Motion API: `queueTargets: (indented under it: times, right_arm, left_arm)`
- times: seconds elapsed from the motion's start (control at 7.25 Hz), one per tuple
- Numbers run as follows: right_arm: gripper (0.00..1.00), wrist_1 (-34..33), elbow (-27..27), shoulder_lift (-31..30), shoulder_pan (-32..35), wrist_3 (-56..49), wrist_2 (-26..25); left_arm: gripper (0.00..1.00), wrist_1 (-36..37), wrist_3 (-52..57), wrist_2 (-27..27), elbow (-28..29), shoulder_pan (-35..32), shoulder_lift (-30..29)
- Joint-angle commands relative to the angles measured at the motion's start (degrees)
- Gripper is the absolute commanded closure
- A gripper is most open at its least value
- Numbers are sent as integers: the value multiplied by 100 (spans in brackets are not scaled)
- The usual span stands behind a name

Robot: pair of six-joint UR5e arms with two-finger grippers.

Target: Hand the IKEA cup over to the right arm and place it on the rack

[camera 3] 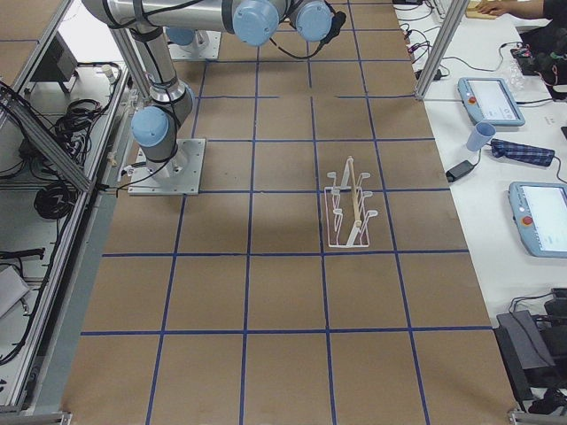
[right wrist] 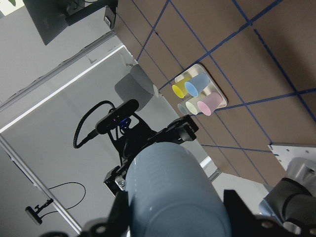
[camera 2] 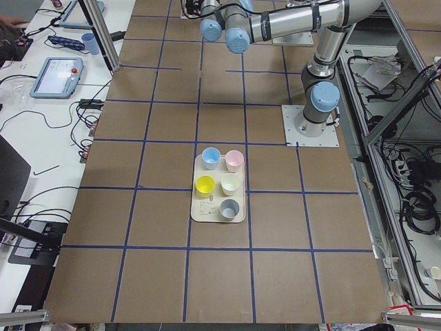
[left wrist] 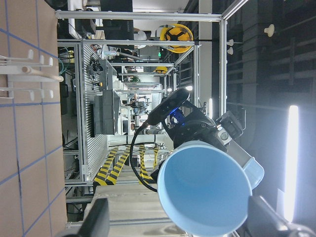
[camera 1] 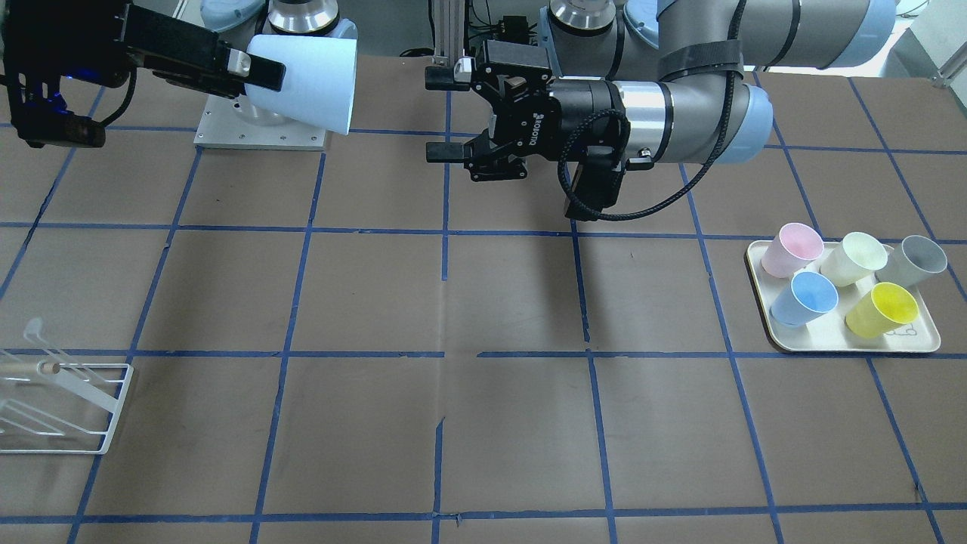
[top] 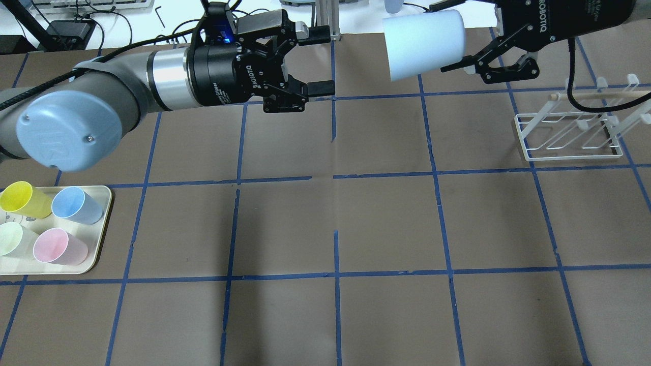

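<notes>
The pale ice-blue IKEA cup lies on its side in the air, held by its base end in my right gripper, which is shut on it. In the front view the cup sits high over the table's back left, with the right gripper on it. My left gripper is open and empty, a short gap from the cup's mouth; it also shows in the front view. The left wrist view looks into the cup's mouth. The white wire rack stands below and to the right of the right gripper.
A cream tray at the robot's left holds a sky-blue cup and pink, yellow, pale green and grey cups. The rack sits near the table's edge in the front view. Brown table with a blue tape grid.
</notes>
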Motion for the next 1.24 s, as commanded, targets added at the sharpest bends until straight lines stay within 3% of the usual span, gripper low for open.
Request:
queueTargets:
  times: [0.0, 0.28, 0.69, 0.83, 0.97, 1.1]
  right_arm:
    - [53, -1133, 50, 19, -17, 127, -1094]
    - [59, -2512, 112, 106, -17, 390, -2735]
    - [78, -3613, 112, 291, 44, 296, -4679]
    - [83, -4087, 112, 388, 36, 287, -5216]
    - [95, -4248, 112, 589, 35, 278, -5691]
    - [100, -4633, 112, 756, 9, 95, -6026]
  left_arm:
    - [0, 667, -880, 1561, 14, 350, 118]
    - [0, 2211, -2267, 3789, -4, 368, 136]
    - [0, 2535, -2432, 7068, 363, 351, 162]
    - [0, 2457, -2432, 7811, 678, 298, 154]
    - [0, 2326, -2450, 8053, 960, 254, 110]
    - [0, 2124, -2493, 8168, 1146, 176, 110]
